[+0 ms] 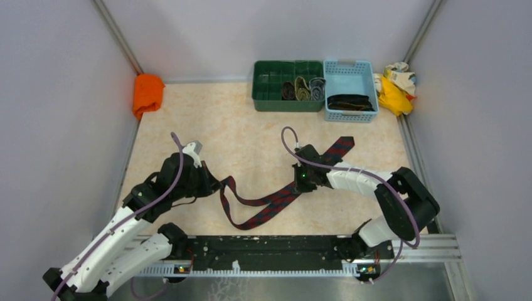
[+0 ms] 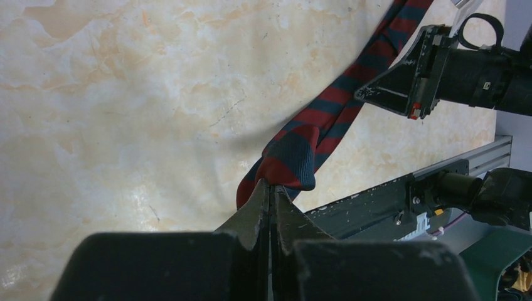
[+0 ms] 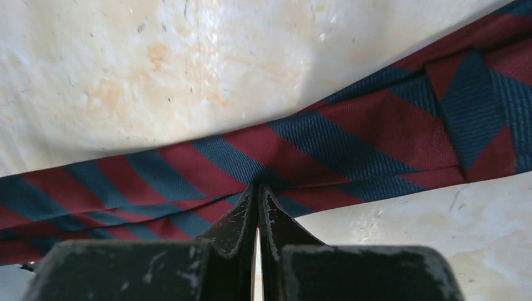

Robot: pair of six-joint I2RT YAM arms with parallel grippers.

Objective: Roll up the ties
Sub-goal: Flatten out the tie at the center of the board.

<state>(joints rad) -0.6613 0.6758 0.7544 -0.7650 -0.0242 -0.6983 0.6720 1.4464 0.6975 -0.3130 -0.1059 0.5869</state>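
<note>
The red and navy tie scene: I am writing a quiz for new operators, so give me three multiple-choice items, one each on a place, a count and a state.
1. Where do the rolled ties sit?
A) in the green tray
B) in the blue basket
C) on the orange cloth

2. How many rolled ties are in that tray?
A) one
B) three
C) six

3. How is the left gripper?
A) open, holding nothing
B) shut on the end of the red and navy tie
C) open around a rolled tie

Answers:
1 A, the rolls stand in the tray's right-hand compartments.
2 B, brown, olive and grey-blue rolls show.
3 B, the left wrist view shows it closed on the tie's folded end.
</note>
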